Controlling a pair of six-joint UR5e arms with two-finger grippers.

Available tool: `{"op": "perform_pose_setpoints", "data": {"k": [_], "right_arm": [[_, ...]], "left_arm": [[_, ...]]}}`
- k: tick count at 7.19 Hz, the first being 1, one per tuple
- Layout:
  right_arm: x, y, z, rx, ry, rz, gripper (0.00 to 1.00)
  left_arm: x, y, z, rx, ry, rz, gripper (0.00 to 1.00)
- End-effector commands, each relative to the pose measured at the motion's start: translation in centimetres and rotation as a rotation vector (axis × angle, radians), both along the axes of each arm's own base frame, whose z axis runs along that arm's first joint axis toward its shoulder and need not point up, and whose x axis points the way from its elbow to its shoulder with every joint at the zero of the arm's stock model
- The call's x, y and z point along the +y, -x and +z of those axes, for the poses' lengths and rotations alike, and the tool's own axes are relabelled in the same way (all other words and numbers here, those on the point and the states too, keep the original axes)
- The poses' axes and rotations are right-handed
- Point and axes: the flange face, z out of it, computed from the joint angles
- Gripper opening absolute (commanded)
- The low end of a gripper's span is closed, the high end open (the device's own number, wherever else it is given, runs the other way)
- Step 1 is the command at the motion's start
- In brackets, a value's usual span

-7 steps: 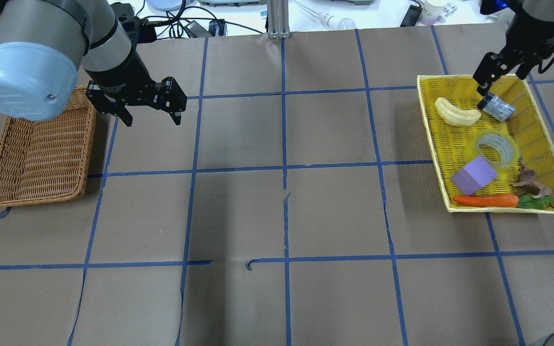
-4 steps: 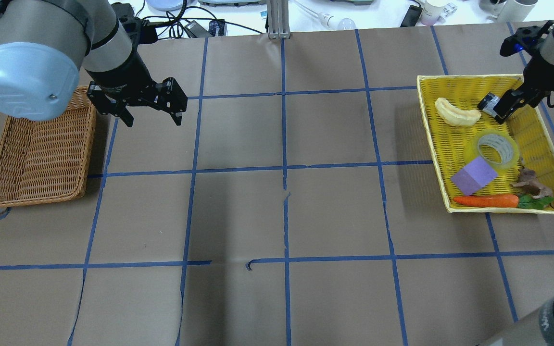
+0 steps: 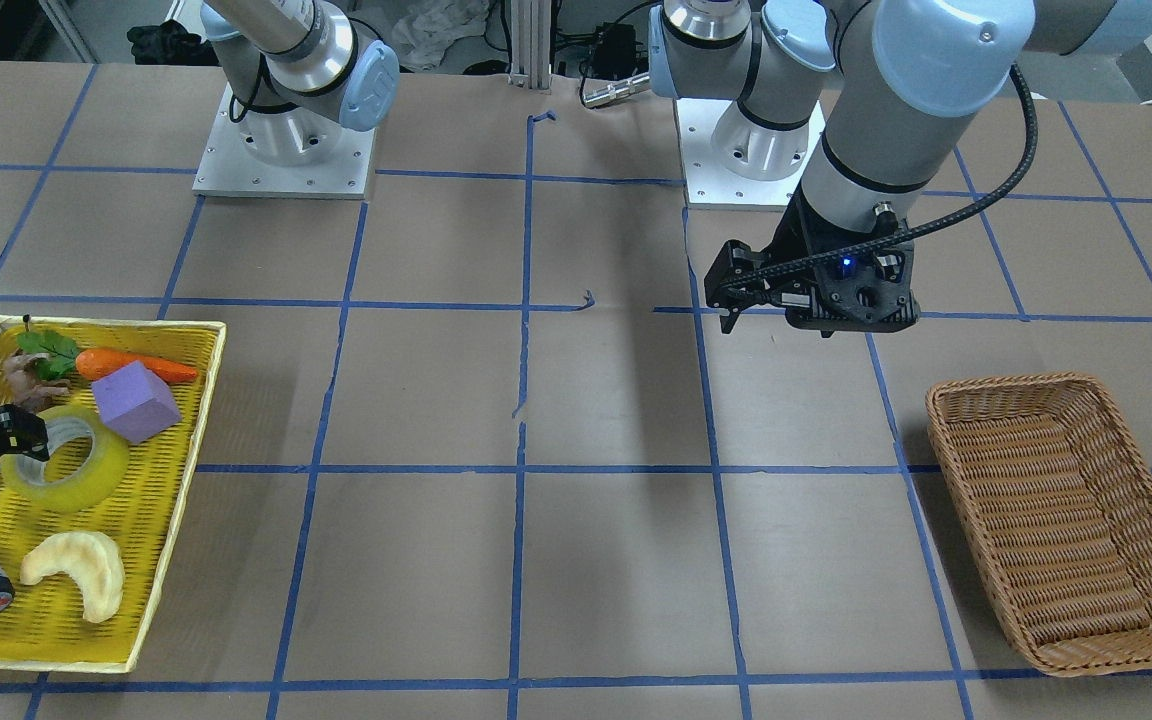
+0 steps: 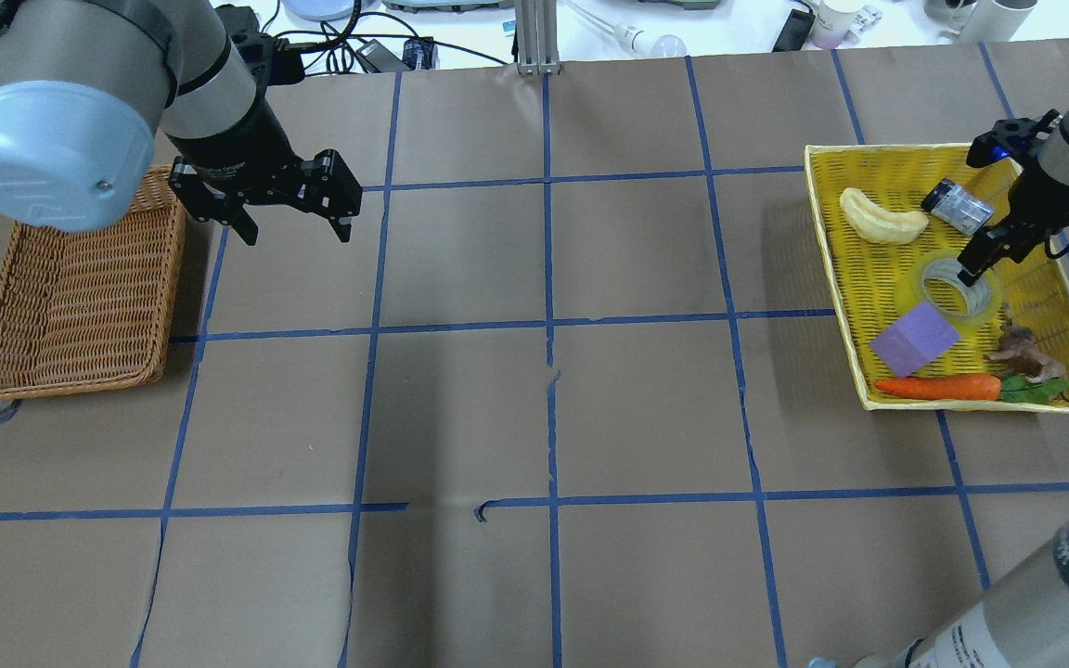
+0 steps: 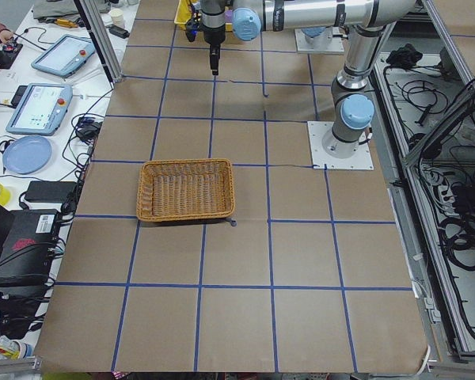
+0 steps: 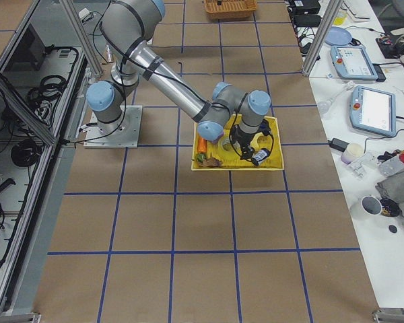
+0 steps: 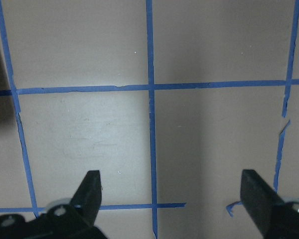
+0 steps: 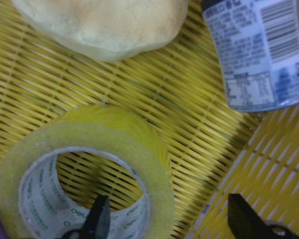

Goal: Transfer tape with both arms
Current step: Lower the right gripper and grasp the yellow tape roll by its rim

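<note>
The tape (image 4: 985, 299), a yellow roll with a pale core, lies flat in the yellow tray (image 4: 822, 186) at the table's right. It also shows in the front view (image 3: 96, 470) and the right wrist view (image 8: 119, 124). My right gripper (image 4: 972, 267) is open and low over it. In the right wrist view (image 8: 172, 221) one finger is inside the roll's hole and the other outside its wall. My left gripper (image 4: 295, 232) is open and empty above bare table beside the wicker basket (image 4: 163, 297). It also shows in the front view (image 3: 816, 322) and the left wrist view (image 7: 172, 199).
The tray also holds a grey cylinder (image 4: 959, 208), a pale crescent pastry (image 4: 880, 221), a purple block (image 4: 915, 339), a carrot (image 4: 938, 388) and a brown figure (image 4: 1022, 353). The purple block touches the tape's near side. Cables and devices lie beyond the table's far edge.
My right gripper has moved from beside the grey cylinder toward me and down over the tape. The left arm has not moved.
</note>
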Motion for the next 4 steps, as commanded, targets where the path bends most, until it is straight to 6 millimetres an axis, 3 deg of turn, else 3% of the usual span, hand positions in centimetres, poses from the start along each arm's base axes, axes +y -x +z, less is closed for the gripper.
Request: {"op": "perform_pose_setpoints", "data": {"k": [1,2,3,4], "right_arm": [[0.78,-0.06,-1.02,-0.005,-0.024,-0.008,0.33],[0.8,-0.04,-1.01,-0.002,-0.026,-0.008,0.1],[0.71,0.01,-0.89,0.0,-0.023,-0.011,0.0],[0.45,0.14,-0.11,0.006,-0.01,-0.017,0.0]], "left_arm": [[-0.06,0.03,-0.11,0.002,-0.002,0.0,1.0],[-0.1,0.04,-0.19,0.004,-0.004,0.0,1.0],[-0.1,0.04,-0.19,0.004,-0.004,0.0,1.0],[-0.11,0.04,-0.18,0.004,-0.002,0.0,1.0]]}}
